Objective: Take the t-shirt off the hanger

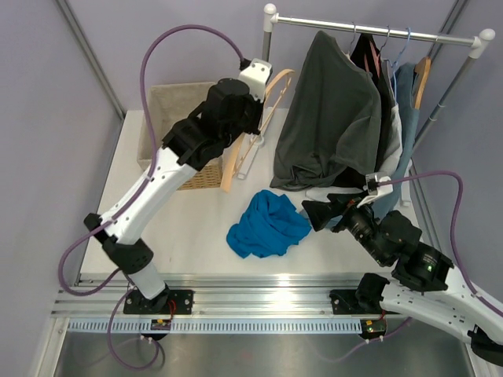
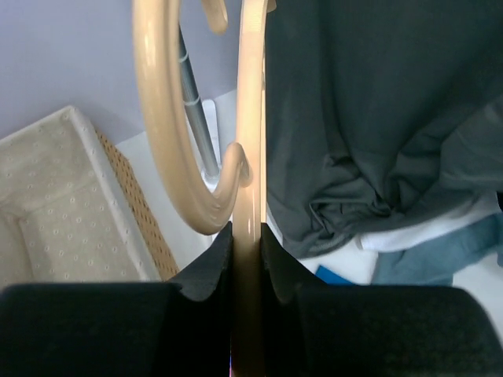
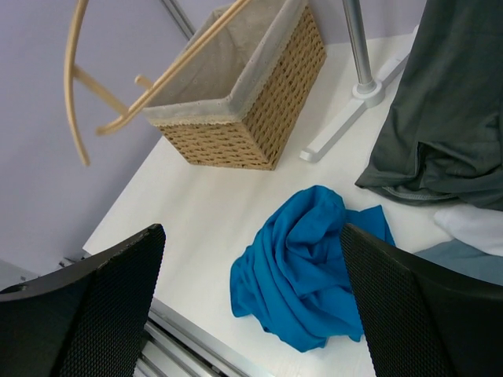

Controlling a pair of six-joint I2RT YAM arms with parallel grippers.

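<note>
A white table (image 1: 196, 236) fills the enclosure, walled on the left and at the back, with a metal rail along its near edge. At the back right stands a clothes rack (image 1: 369, 29). A dark grey garment (image 1: 330, 118) hangs from its bar and drapes down to the tabletop, covering much of the right side. White and pale blue cloth shows beneath and beside it.

A wicker basket (image 1: 169, 106) sits in the back left corner against the wall, with its pale cloth lining in view. The rack's white foot runs just beside the basket. Bare tabletop lies open between the basket and the table's front edge.

The blue t-shirt (image 1: 267, 224) lies crumpled on the table near the front edge, off the hanger and well apart from the basket.

The left gripper (image 2: 247, 236) is raised above the basket's right side. Its jaws are clamped tight on a bar of the wooden hanger (image 1: 230, 169), which hangs tilted in the air.

The right gripper (image 3: 251, 232) hovers just right of the t-shirt. Its jaws are spread wide and grip nothing.
</note>
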